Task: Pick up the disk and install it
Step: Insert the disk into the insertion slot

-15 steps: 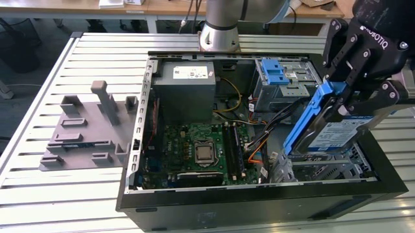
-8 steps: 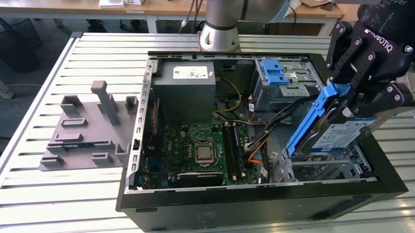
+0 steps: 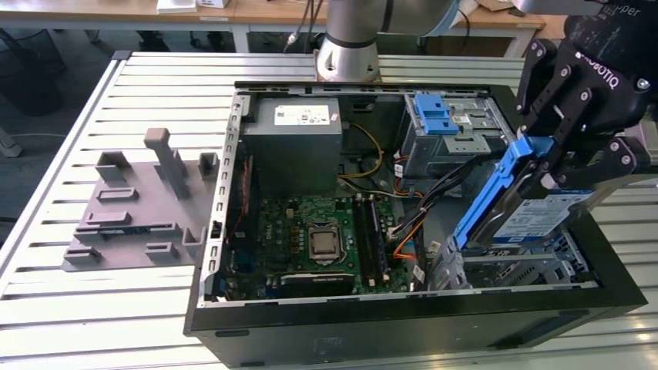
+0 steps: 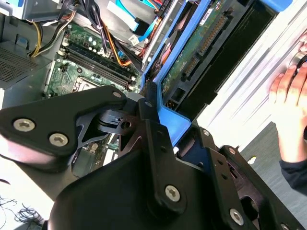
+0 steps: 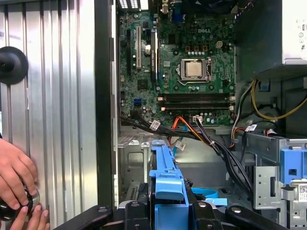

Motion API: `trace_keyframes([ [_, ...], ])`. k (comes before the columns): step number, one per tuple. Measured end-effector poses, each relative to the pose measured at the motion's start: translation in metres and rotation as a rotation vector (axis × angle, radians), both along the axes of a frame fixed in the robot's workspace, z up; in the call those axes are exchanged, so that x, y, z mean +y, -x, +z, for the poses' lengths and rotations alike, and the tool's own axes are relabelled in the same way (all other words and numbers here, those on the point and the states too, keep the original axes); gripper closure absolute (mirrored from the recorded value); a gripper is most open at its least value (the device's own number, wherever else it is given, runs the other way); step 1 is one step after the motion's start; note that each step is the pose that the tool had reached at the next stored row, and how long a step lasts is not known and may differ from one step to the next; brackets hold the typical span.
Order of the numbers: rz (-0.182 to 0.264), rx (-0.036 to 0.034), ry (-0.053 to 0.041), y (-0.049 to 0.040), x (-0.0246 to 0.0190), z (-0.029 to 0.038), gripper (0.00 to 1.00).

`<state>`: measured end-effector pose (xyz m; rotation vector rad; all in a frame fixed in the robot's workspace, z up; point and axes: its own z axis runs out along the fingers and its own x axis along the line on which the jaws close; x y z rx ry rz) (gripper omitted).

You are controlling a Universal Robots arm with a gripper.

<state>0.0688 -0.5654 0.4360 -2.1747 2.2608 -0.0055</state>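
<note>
Gripping the disk [image 3: 535, 216] by its blue bracket, the gripper [image 3: 575, 171] holds it tilted just above the metal cage [image 3: 519, 270] inside the computer case [image 3: 391, 314]; picked up, not yet seated.

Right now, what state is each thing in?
disk: tilted, held over the lower bay, not seated.
gripper: shut on the disk's blue bracket.
computer case: side open, interior exposed.
processor: bare, no cooler.
hand: on the table beside the case.
</note>
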Motion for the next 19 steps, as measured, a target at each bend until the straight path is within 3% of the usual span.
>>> trace_keyframes([
  [19, -0.001, 0.0000, 0.0001, -0.0020, -0.0016, -0.0091, 0.64],
])
